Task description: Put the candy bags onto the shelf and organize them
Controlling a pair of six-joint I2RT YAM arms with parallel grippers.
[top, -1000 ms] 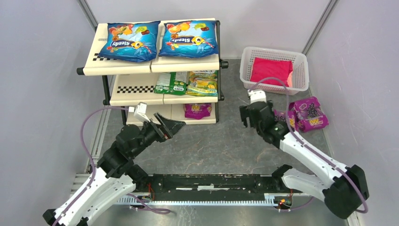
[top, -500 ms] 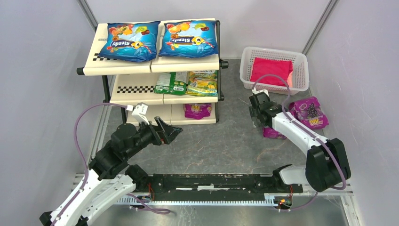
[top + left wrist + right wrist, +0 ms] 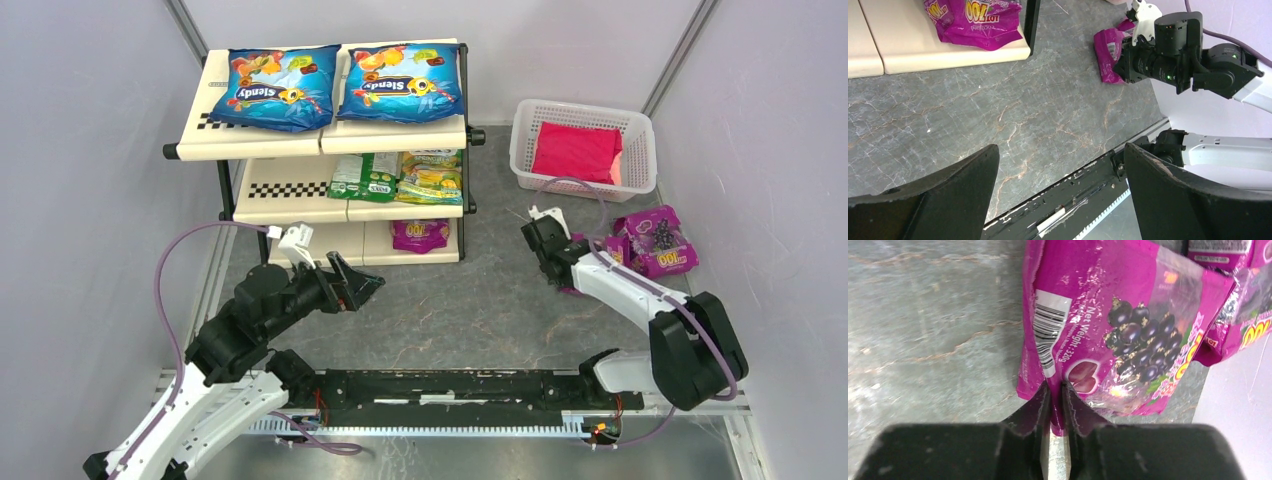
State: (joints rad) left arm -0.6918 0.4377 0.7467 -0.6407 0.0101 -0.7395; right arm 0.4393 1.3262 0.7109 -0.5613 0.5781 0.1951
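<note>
Change: the right hand (image 3: 1056, 390) has been brought down from its raised pose of 1 s ago to the grey marbled surface (image 3: 450, 310); arm now folded low.
Grip: fingers are pressed together on the lower seam of a glossy purple grape-print candy bag (image 3: 1118, 325); only the thin edge is pinched.
Bag posn: lying on the surface, right of the shelf, barcode side up, not yet lifted.
Other arm: the left hand (image 3: 1060, 150) is held wide apart w/ nothing in it, drawn back slightly from the shelf front.
Shelf: three-tier cream plastic rack w/ black frame (image 3: 285, 172); top tier is taken by two blue fruit-print bags (image 3: 272, 88), mid tier by two green-yellow bags (image 3: 432, 177), bottom tier by one purple bag (image 3: 420, 235).
Left over: a second purple bag (image 3: 660, 243) is seen on the surface just beside the pinched one.
Meaning: grasp judged made; lift + pass to the left hand is expected next. Seam grip looks slim, so slip is possible.
</note>
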